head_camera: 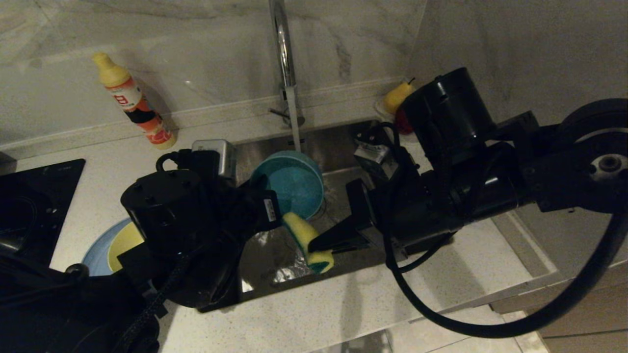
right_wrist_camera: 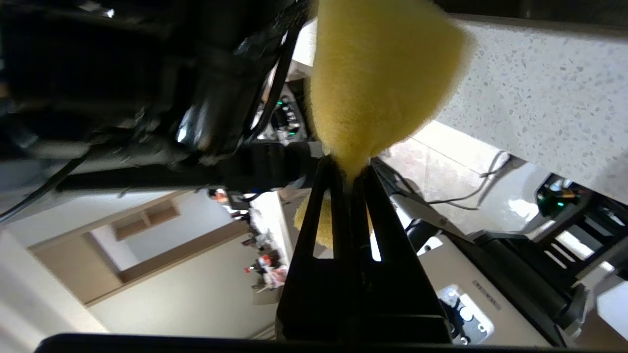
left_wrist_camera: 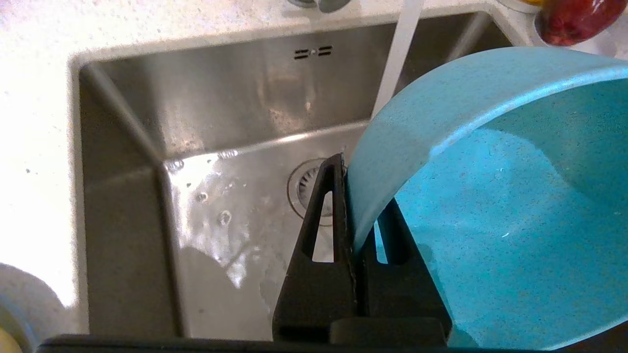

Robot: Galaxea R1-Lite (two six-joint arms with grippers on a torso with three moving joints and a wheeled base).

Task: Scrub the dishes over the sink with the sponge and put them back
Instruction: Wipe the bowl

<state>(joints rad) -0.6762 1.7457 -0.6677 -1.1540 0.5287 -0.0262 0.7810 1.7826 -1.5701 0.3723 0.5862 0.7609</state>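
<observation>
My left gripper (left_wrist_camera: pixel 355 196) is shut on the rim of the teal-blue bowl (left_wrist_camera: pixel 490 206), one finger inside and one outside. It holds the bowl tilted over the sink (left_wrist_camera: pixel 221 113), near the drain strainer (left_wrist_camera: pixel 304 184). In the head view the bowl (head_camera: pixel 294 184) hangs just below the faucet (head_camera: pixel 284 59). My right gripper (head_camera: pixel 319 243) is shut on the yellow sponge (head_camera: pixel 306 240), squeezing its middle, just in front of the bowl. The sponge (right_wrist_camera: pixel 378 73) bulges beyond the right gripper (right_wrist_camera: pixel 351 171). The yellow bowl (head_camera: pixel 125 240) sits on the periwinkle plate (head_camera: pixel 95 257) on the counter at the left.
Water runs from the faucet in a thin stream (head_camera: pixel 296 127) into the wet sink (head_camera: pixel 274 264). A soap bottle (head_camera: pixel 132 100) stands by the back wall. A pear (head_camera: pixel 397 95) sits at the sink's far right corner. A black cooktop (head_camera: pixel 34 206) lies far left.
</observation>
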